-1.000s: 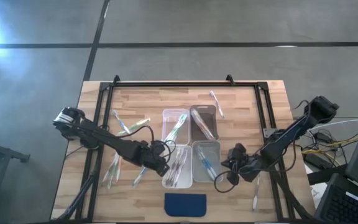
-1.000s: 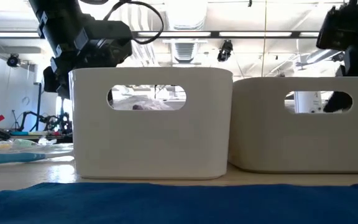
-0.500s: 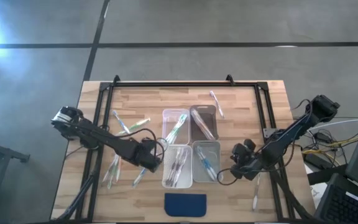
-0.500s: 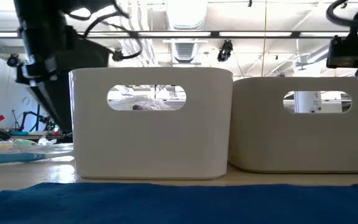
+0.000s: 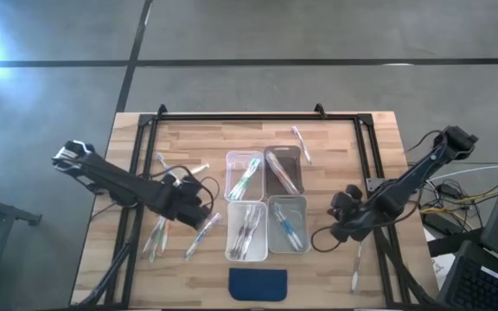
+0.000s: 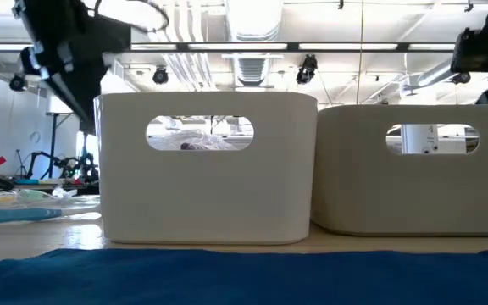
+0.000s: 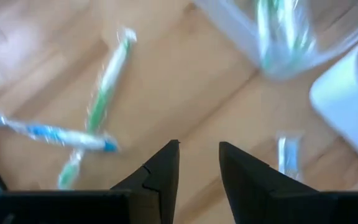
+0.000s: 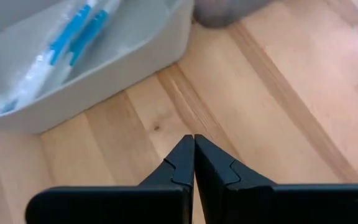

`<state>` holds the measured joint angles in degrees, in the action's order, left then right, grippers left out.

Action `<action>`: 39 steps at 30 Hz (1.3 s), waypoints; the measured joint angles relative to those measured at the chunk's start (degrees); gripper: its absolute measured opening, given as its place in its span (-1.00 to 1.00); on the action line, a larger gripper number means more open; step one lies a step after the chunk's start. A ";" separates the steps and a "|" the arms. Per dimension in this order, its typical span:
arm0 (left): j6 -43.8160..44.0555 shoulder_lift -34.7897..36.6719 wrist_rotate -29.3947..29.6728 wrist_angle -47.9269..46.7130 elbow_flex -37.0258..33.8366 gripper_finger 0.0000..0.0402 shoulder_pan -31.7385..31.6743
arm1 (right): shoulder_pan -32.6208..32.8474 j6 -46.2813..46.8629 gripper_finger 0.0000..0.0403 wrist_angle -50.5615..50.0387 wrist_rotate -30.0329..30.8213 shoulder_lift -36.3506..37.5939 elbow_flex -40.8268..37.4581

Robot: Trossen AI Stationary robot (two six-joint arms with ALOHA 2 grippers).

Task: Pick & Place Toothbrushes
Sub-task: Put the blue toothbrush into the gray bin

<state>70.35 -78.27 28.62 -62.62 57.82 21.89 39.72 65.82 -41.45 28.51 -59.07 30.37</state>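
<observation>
The left claw (image 7: 197, 163) hangs over bare wood with its 2 dark fingers parted by a narrow gap and nothing between them. In the overhead view this left claw (image 5: 199, 205) sits left of the cluster of 4 clear bins (image 5: 266, 206), among the loose toothbrushes (image 5: 199, 235) scattered on the left part of the worktop (image 5: 335, 164).

Just ahead of it, in its wrist view, a green-accented toothbrush (image 7: 102, 90) lies crossed by a blue-accented one (image 7: 48, 133). A third, blue-tipped, lies near the white bin edge.

The right claw (image 8: 194, 158) is pressed fully together and empty, above bare wood beside the near right bin (image 8: 98, 56), which holds blue-accented brushes. From above, the right claw (image 5: 342, 226) lies right of the bins. More brushes lie in the other bins, 1 lies beyond the bins, and 1 lies at the right near corner (image 5: 355, 275).

The toothbrushes look very light, thin and stiff, and each seems wrapped in a clear, crinkly sleeve, so they will likely be slippery and may slide or roll when nudged. The best hold is probably across the middle of the handle, with the fingers square to its length. Taking the upper brush of a crossed pair first should avoid dragging its neighbour.
</observation>
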 joint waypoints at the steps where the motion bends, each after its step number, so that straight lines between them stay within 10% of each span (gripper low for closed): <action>1: -0.55 1.03 1.02 0.04 0.00 -0.40 -0.02 | -0.02 -1.25 -0.96 0.06 0.13 0.76 0.00; 13: -0.65 8.88 4.45 0.89 0.04 -0.40 -0.36 | -0.13 -14.81 -0.96 0.34 8.04 3.58 6.13; 27: -1.85 1.74 -18.63 14.73 -3.24 -0.40 1.75 | -0.37 -19.61 -0.96 0.10 10.67 3.54 8.43; 39: 3.75 -8.43 -24.47 19.58 -3.76 -0.40 4.59 | -0.37 -19.76 -0.96 -0.25 10.60 3.48 8.15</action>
<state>74.10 -86.70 4.15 -43.04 54.06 26.48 39.35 46.06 -41.69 39.11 -55.59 38.52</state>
